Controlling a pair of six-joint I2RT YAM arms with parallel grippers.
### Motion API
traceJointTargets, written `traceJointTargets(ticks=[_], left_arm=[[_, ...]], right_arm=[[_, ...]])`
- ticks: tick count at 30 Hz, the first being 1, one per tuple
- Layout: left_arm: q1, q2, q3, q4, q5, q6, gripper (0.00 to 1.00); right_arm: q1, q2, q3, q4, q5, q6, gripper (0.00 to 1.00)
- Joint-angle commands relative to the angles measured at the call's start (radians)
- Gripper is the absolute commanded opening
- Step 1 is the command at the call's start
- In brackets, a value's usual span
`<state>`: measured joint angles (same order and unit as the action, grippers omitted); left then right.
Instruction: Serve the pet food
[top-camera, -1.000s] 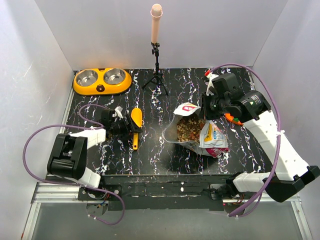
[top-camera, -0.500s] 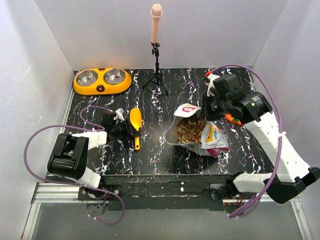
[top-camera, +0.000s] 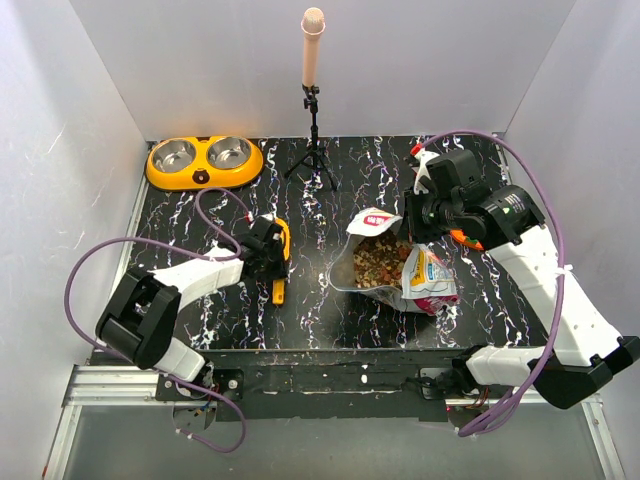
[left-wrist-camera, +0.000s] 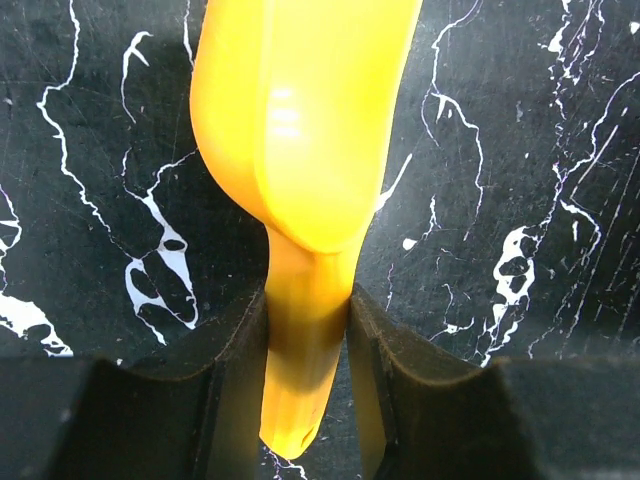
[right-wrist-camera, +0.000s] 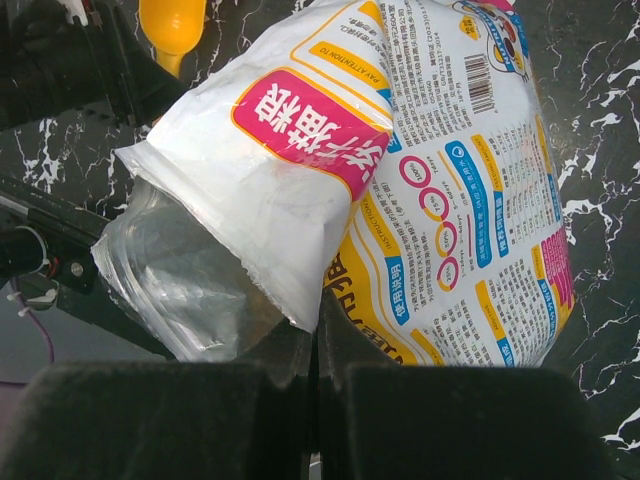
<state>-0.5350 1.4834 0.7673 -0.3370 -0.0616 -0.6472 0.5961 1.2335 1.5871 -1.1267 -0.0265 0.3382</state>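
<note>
Double bowl (top-camera: 204, 161) at the table's (top-camera: 330, 310) far-left corner, tripod stand (top-camera: 313, 150) at far centre, scoop (left-wrist-camera: 300, 120) on the table left of centre, before the double bowl, bag (top-camera: 425, 280) right of centre, well apart from the scoop, pet food (top-camera: 375, 262) inside the bag

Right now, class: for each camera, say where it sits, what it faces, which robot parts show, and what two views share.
Top external: above and behind, looking down on the table; left arm, right arm and bases show, with orange double bowl, scoop, pet food bag.
Left wrist: on the left arm, facing down at the scoop; the left end effector flanks its handle.
Right wrist: on the right arm, facing the bag; the right end effector pinches its edge.
Shared: top and left wrist views both show the scoop.
</note>
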Motion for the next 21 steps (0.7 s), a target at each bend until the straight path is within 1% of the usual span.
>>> traceJointTargets(ticks=[1,6,9,15,21], left_arm=[[-0.048,0.032,0.073,-0.116,-0.158,0.017,0.19],[-0.054,0.023,0.03,-0.06,-0.095,0.02,0.36],[-0.056,0.028,0.023,-0.053,-0.083,0.035,0.42],[-0.077,0.005,0.018,-0.054,-0.109,0.035,0.45],[-0.124,0.005,0.058,-0.111,-0.194,0.017,0.36]], right_arm=[[0.007,-0.068,0.022,0.146,-0.073,0.038,0.01],[0.007,-0.069,0.025,0.15,-0.072,0.039,0.01],[0.007,-0.074,0.025,0.145,-0.067,0.039,0.01],[0.007,-0.085,0.014,0.143,-0.064,0.038,0.01],[0.007,-0.086,0.01,0.148,-0.075,0.036,0.01]])
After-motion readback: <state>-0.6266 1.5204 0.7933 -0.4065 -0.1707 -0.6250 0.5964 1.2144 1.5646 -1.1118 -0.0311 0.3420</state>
